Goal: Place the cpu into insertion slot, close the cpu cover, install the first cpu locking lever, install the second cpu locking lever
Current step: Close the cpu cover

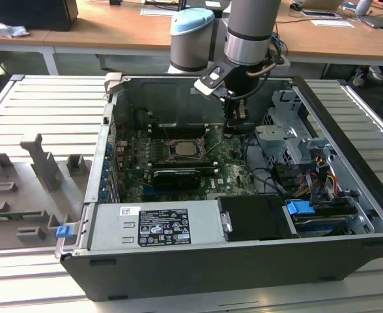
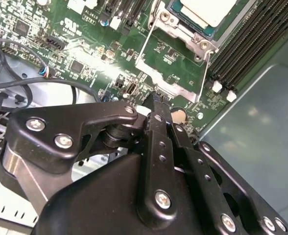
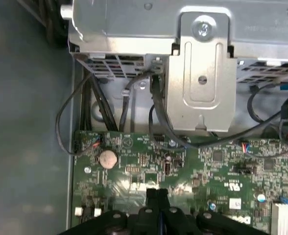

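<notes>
Matte-black gripper [image 1: 236, 129] is hovering pinched closed, empty, over green motherboard [image 1: 234, 173], at 2 o'clock from square beige cpu [image 1: 185, 149] sitting in metal-rimmed insertion slot [image 1: 173, 154], exterior view.

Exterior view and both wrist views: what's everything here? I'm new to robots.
computer case: one, dark grey, open-topped
table: one, grey slatted, under the computer case
motherboard: one, green, inside the case
cpu: one, pale silver, mid-motherboard
power supply: one, silver, case's near side
drive cage: one, grey metal, beside the motherboard
coin battery: one, silver, on the motherboard
cables: several, black, by the drive cage
robot arm: one, grey with blue cap, reaching in
claw: one, black, shut and empty, over the motherboard
</notes>
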Tool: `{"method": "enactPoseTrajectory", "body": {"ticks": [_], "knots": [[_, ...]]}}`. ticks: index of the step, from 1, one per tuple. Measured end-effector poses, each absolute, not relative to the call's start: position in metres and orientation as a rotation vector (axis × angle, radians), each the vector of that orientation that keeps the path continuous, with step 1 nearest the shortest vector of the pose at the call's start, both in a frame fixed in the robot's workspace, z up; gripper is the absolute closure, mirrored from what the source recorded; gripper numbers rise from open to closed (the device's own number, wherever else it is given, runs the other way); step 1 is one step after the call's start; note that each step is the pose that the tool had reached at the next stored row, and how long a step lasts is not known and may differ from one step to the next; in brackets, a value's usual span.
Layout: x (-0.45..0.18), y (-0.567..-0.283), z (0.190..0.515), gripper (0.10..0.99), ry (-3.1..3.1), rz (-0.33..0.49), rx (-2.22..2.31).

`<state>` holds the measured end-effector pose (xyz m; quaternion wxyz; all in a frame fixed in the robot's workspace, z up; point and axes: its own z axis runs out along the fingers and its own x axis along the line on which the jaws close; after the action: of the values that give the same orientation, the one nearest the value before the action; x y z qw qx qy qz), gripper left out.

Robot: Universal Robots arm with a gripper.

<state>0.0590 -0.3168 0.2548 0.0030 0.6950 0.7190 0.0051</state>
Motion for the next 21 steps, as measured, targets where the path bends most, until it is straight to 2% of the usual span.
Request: {"method": "enactPoseTrajectory", "body": {"ticks": [21], "knots": [[0.043, -0.317, 0.252, 0.980, 2.257, 0.011, 2.181]]}}
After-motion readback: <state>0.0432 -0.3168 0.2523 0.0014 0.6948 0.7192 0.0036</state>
